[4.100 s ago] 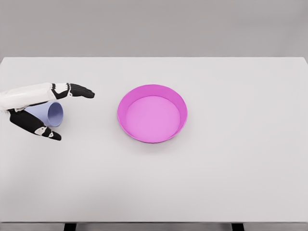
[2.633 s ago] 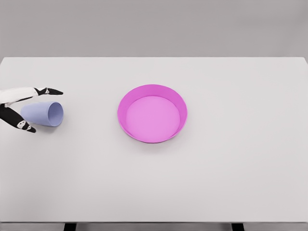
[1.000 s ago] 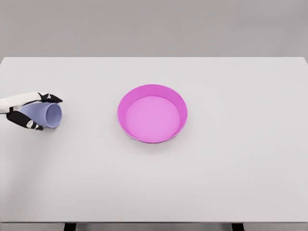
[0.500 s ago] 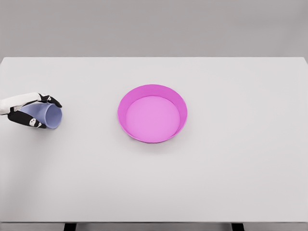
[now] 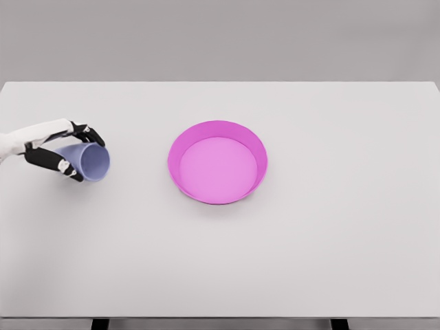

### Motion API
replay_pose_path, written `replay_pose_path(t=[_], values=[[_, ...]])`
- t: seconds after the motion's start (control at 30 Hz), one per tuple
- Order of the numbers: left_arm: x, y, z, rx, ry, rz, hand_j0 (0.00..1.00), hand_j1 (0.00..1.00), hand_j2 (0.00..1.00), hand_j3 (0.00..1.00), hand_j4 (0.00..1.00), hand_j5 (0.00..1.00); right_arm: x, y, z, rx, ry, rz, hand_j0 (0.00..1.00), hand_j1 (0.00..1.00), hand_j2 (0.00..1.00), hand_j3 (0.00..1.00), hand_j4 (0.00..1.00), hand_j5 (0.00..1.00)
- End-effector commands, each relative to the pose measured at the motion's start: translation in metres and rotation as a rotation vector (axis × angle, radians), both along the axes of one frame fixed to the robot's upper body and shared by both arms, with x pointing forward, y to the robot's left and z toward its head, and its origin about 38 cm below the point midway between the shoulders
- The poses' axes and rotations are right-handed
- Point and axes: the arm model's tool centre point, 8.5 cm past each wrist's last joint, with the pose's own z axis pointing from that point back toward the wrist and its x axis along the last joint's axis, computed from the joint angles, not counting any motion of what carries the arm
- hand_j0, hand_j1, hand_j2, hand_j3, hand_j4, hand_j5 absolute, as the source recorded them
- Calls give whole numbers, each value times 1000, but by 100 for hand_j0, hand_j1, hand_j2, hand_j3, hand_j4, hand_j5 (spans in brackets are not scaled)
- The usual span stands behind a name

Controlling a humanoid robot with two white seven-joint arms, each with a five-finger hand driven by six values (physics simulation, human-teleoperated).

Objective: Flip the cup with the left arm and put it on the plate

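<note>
The scene is evenly and brightly lit from above. Only faint, soft shadows are cast on the white surface (image 5: 289,261) beneath the plate (image 5: 218,162) and cup (image 5: 91,161). No glare is seen; edges are rendered slightly soft throughout.

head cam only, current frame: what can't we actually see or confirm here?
- Left arm: cut off by the head view's left edge; only the left hand and a bit of forearm show.
- Right arm: out of view entirely.
- Cup: its closed end is hidden behind the fingers; whether it clears the table cannot be told.
- Plate: the near inner wall is hidden by its own rim.
</note>
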Motion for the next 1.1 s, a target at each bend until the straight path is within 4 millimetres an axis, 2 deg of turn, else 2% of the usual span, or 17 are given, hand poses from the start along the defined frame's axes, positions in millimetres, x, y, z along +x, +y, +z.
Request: replay_pose_path(t=[0.0, 0.07, 0.27, 0.63, 1.07], values=[[-3, -13, 10, -84, -1, -30, 58, 58, 58, 58, 58, 58, 0, 0, 0, 0, 0, 0, 100, 100, 100, 100, 100, 100], [-2, -21, 19, -120, -15, -52, 58, 58, 58, 58, 58, 58, 0, 0, 0, 0, 0, 0, 100, 100, 100, 100, 100, 100], [7, -67, 17, -309, -5, -114, 58, 58, 58, 58, 58, 58, 0, 0, 0, 0, 0, 0, 100, 100, 100, 100, 100, 100], [11, -95, 35, -504, 9, -170, 58, 58, 58, 58, 58, 58, 0, 0, 0, 0, 0, 0, 100, 100, 100, 100, 100, 100], [15, -162, 27, -701, 47, -268, 58, 58, 58, 58, 58, 58, 0, 0, 0, 0, 0, 0, 100, 100, 100, 100, 100, 100]])
